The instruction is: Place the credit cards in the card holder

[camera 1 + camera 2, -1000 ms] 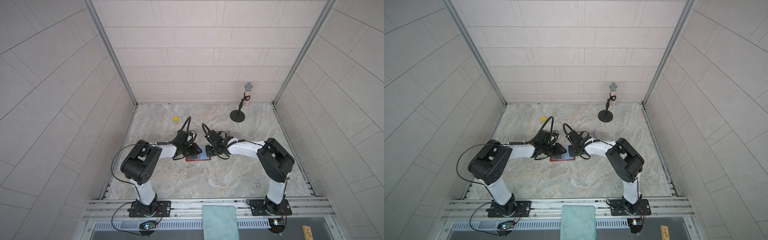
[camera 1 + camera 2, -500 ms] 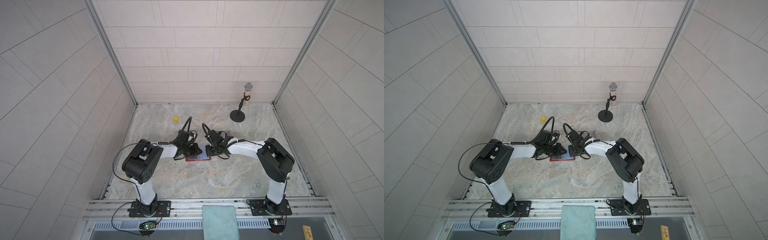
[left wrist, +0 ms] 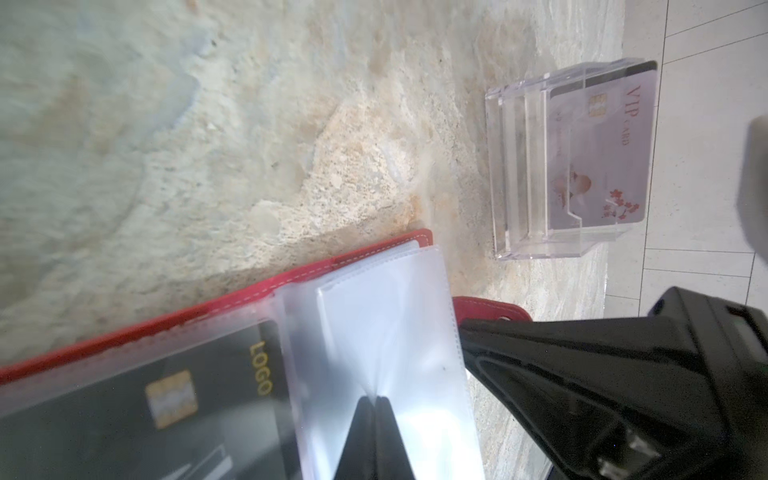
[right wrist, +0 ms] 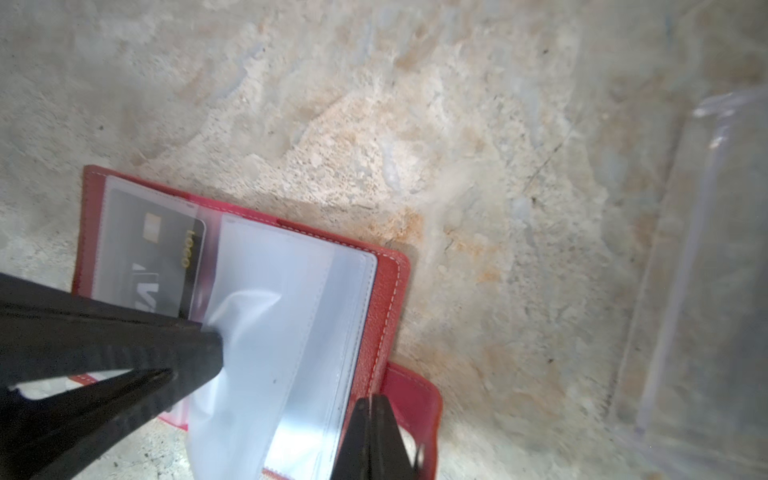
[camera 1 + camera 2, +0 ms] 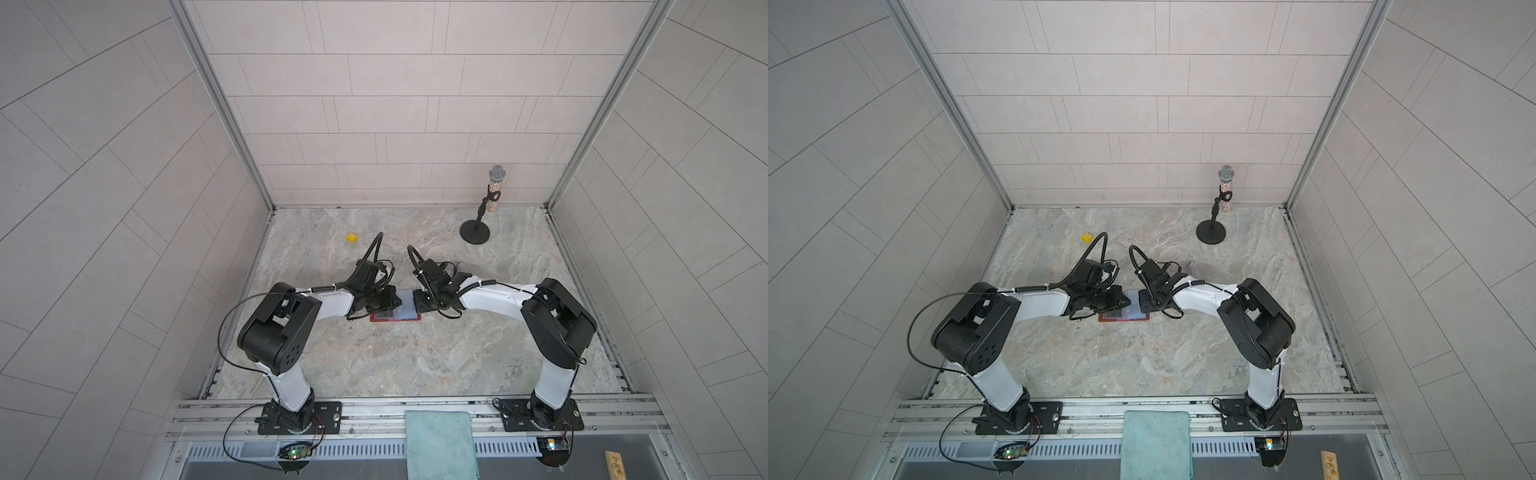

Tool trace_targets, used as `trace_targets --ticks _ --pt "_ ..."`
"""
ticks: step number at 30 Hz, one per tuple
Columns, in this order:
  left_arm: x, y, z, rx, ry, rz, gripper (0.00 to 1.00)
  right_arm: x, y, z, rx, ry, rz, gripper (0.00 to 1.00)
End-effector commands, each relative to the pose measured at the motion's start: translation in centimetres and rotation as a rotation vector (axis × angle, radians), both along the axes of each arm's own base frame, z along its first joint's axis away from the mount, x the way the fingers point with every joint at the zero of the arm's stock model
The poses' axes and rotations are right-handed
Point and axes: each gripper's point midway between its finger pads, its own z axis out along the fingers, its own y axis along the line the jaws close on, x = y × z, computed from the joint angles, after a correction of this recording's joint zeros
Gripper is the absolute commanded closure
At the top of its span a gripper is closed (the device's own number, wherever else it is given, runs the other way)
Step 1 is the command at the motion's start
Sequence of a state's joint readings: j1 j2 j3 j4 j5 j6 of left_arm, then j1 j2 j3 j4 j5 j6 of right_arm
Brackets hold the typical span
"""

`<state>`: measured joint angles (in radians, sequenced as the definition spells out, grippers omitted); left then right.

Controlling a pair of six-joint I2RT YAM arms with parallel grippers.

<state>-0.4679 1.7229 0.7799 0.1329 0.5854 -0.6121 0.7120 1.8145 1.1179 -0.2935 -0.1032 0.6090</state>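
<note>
While the red card holder (image 5: 405,311) lay open on the tabletop (image 5: 395,365), the left end effector (image 4: 214,338) pinched a clear sleeve (image 4: 266,324); the right end effector (image 4: 370,401), closed, sat at its strap edge. One black credit card (image 4: 166,249) sat sleeved; free surface lay in front.

**Card holder** (image 3: 232,303): red with white stitching, lying open on the marbled surface (image 3: 208,145).
**Black card** (image 3: 199,399): gold "LOGO" and a chip, lodged in a sleeve of the card holder.
**Clear sleeve** (image 3: 374,332): rising from the card holder's middle, pinched between the closed fingers of the left hand (image 3: 376,401).
**Snap tab strap** (image 3: 486,307): red, jutting from the card holder's edge, with the tip of the right hand (image 3: 469,332) at it.
**Acrylic stand** (image 3: 515,174): clear, near the card holder but apart from it.
**Pale card** (image 3: 598,153): lettered "VIP CARD", with a chip and red blossoms, upright in the stand.
</note>
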Motion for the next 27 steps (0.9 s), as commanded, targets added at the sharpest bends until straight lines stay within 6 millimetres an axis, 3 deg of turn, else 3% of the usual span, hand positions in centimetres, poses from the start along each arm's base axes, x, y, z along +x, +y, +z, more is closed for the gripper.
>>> trace_targets --ticks 1,22,24,27 --pt "0.0 0.1 0.7 0.014 -0.028 -0.005 0.99 0.2 0.1 1.3 0.033 -0.026 0.001 0.94" --pt "-0.2 0.1 0.9 0.004 -0.032 -0.004 0.98 0.2 3.5 0.2 0.171 0.024 0.060 0.94" --pt "-0.2 0.2 1.1 0.004 -0.039 -0.003 0.92 0.2 4.1 0.4 0.207 0.022 0.071 0.94" --pt "-0.3 0.4 1.6 0.009 -0.059 -0.005 0.73 0.3 4.9 0.6 0.253 0.017 0.084 0.93"
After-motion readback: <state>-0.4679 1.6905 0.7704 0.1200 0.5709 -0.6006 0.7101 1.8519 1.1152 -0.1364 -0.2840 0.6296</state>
